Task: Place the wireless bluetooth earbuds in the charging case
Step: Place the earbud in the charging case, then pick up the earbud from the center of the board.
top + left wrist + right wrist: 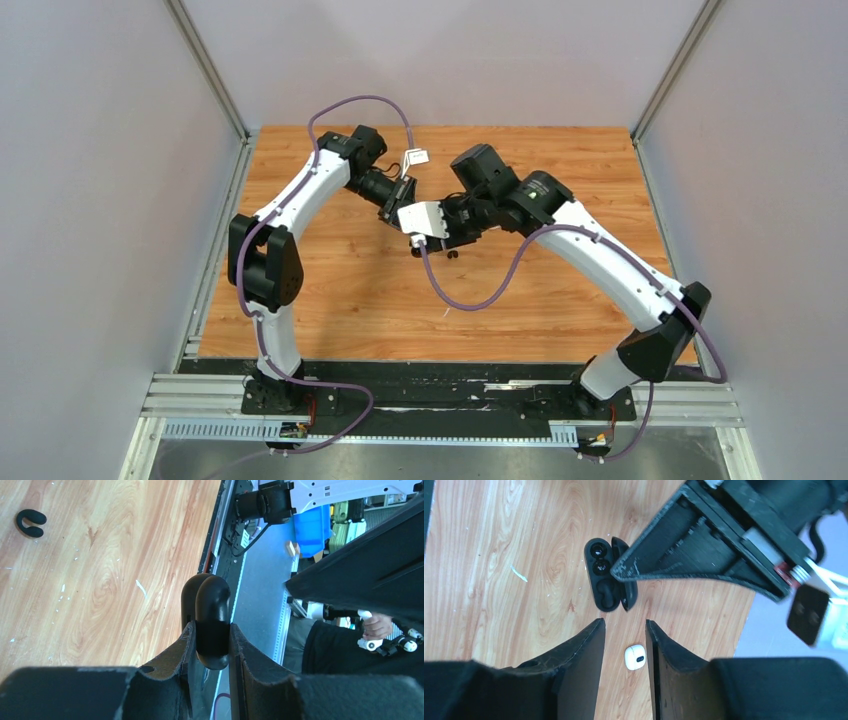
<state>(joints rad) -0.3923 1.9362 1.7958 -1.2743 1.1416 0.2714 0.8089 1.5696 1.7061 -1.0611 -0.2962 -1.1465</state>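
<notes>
Left wrist view: left gripper [212, 632] is clamped on the black charging case [212, 605], probably steadying it for loading; right gripper [625, 630] hangs spread nearby, empty.

- No words, numbers or brand names can be read in any of the views.
- A small white tag [416, 156] hangs on the cable just behind the left hand [212, 639]. Any print on it is too tiny to read.
- A little green light [541, 193] sits on the arm behind the right hand [624, 630].
</notes>
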